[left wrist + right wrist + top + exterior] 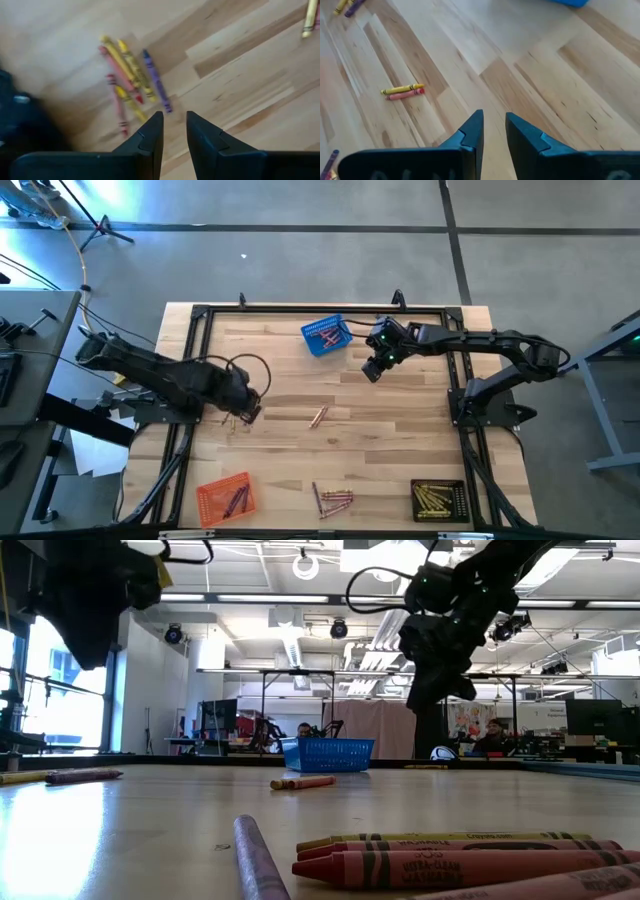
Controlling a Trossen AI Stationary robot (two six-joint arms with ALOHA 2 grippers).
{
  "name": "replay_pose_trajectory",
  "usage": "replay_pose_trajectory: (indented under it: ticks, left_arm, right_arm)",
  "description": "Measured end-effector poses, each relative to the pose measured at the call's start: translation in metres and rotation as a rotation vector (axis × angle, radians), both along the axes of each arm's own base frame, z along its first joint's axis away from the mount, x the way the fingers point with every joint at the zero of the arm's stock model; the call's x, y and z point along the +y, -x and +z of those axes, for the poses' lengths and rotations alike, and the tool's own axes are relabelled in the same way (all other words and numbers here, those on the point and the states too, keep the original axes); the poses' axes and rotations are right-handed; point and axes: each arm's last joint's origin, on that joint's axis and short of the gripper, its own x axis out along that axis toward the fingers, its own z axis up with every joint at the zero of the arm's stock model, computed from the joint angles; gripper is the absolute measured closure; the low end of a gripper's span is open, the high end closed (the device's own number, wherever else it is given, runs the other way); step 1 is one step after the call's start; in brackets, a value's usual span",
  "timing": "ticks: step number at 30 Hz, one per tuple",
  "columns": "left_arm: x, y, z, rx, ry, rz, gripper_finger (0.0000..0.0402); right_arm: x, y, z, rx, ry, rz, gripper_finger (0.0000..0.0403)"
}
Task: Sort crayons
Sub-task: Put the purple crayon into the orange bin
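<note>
Left arm is reaching in from table's left edge, left gripper point(250, 412) held well above the table, fingers point(150, 137) slightly apart, nothing btwn. Right arm is stretching leftward, elbow bent; right gripper point(373, 370) raised, narrowly parted, empty.

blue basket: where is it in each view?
High: blue basket at the table's far edge, centre, just left of the right gripper.
Low: mid-frame, far across the table, behind the crayon pair.
Left wrist: not in view.
Right wrist: only a blue corner at the top edge.
Shared landmark: that crayon pair, mid-table in high, also in right wrist.
</note>
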Motion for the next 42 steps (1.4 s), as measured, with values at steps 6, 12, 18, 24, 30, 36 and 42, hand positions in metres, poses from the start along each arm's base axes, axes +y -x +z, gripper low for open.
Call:
replay_pose_trajectory:
  ticks: [6, 12, 18, 24, 30, 36, 42]
  left_arm:
    - [-0.005, -0.005, -0.024, -0.082, 0.026, 0.151, 0.0332]
    - [-0.006, -0.006, -0.044, -0.007, 0.017, 0.287, 0.0332]
    - [-0.011, -0.021, -0.059, 0.011, 0.058, 0.295, 0.0330]
    - [-0.014, -0.029, -0.079, 0.111, 0.052, 0.301, 0.0309]
    - [-0.012, -0.037, -0.098, 0.208, 0.075, 0.307, 0.0291]
    - [-0.006, -0.041, -0.103, 0.223, 0.089, 0.332, 0.0288]
    - [-0.001, -0.042, -0.104, 0.220, 0.090, 0.337, 0.0288]
  right_arm:
    - [0.001, 0.002, -0.002, 0.029, -0.001, 0.016, 0.0336]
    - [0.003, 0.006, -0.004, 0.073, 0.014, 0.069, 0.0336]
    - [0.003, 0.007, -0.004, 0.081, 0.044, 0.120, 0.0336]
    - [0.003, 0.007, -0.004, 0.079, 0.058, 0.141, 0.0336]
    - [0.003, 0.006, -0.004, 0.074, 0.061, 0.141, 0.0336]
    - [0.003, 0.006, -0.004, 0.071, 0.061, 0.140, 0.0336]
    - [0.002, 0.006, -0.004, 0.066, 0.063, 0.138, 0.0336]
